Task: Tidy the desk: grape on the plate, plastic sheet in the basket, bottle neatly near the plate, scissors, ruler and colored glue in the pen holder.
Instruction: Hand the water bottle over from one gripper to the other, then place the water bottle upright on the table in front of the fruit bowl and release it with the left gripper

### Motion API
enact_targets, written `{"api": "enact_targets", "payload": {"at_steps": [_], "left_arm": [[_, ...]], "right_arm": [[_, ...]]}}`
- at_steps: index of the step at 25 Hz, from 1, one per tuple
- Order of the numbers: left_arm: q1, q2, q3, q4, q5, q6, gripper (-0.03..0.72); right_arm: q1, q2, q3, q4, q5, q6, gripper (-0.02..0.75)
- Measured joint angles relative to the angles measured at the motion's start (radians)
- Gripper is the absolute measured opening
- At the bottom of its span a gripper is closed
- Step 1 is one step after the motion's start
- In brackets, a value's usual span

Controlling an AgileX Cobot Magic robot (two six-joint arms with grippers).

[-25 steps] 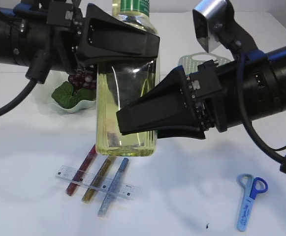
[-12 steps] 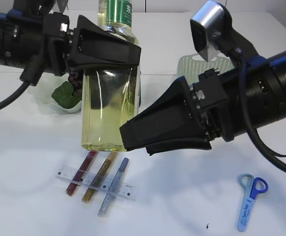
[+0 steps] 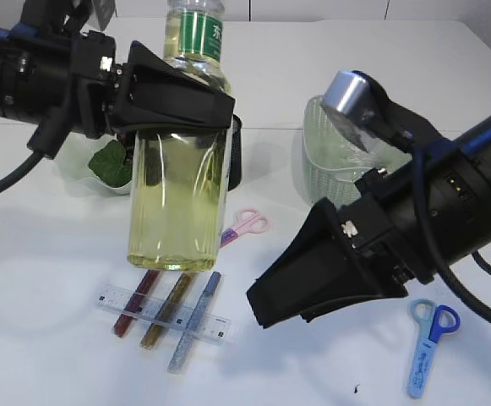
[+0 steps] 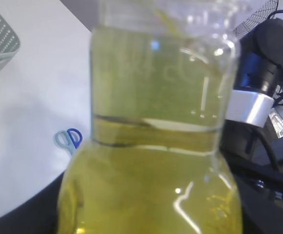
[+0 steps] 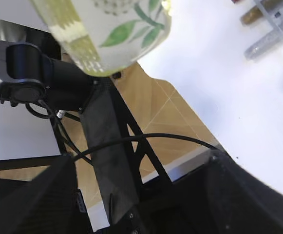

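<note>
One arm alone carries the load here: the left gripper point(image 3: 173, 106), at the upper left of the exterior frame, has its jaws clamped around the upper body of the bottle point(image 3: 180, 182), which hangs upright and clear of the worktop point(image 3: 51, 279), full of pale yellow liquid with a green label near its neck. Directly beneath it, at the lower left, lie three colored glue sticks point(image 3: 171, 309) crossed by the clear ruler point(image 3: 162, 311), so a straight descent would likely crush them; the better course is to carry the bottle toward the plate point(image 3: 110, 173) at the left, behind the arm, where the grape leaf shows, and lower it only over bare surface beside the rim. Since the liquid makes it heavy, a slow, level move should keep it from swinging in the grip. Its base should touch flat before release. The right gripper point(image 3: 308, 292), at centre right, stands with its jaws wide apart and holds nothing, apart from the bottle. Pink scissors point(image 3: 245, 226) lie just behind the bottle, blue scissors point(image 3: 427, 342) at the lower right, and the pale green basket point(image 3: 330, 165) sits upper right.
</note>
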Motion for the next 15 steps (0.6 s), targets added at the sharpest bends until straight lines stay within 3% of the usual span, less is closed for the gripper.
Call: {"api": "enact_targets", "payload": {"at_steps": [5, 15], "left_arm": [[0.0, 0.0, -0.003, 0.034, 0.0, -0.008, 0.465], [0.001, 0.0, -0.072, 0.236, 0.016, -0.086, 0.464]], "right_arm": [[0.0, 0.0, 0.0, -0.118, -0.025, 0.089, 0.619], [0.0, 0.0, -0.099, -0.391, -0.037, 0.26, 0.596]]}}
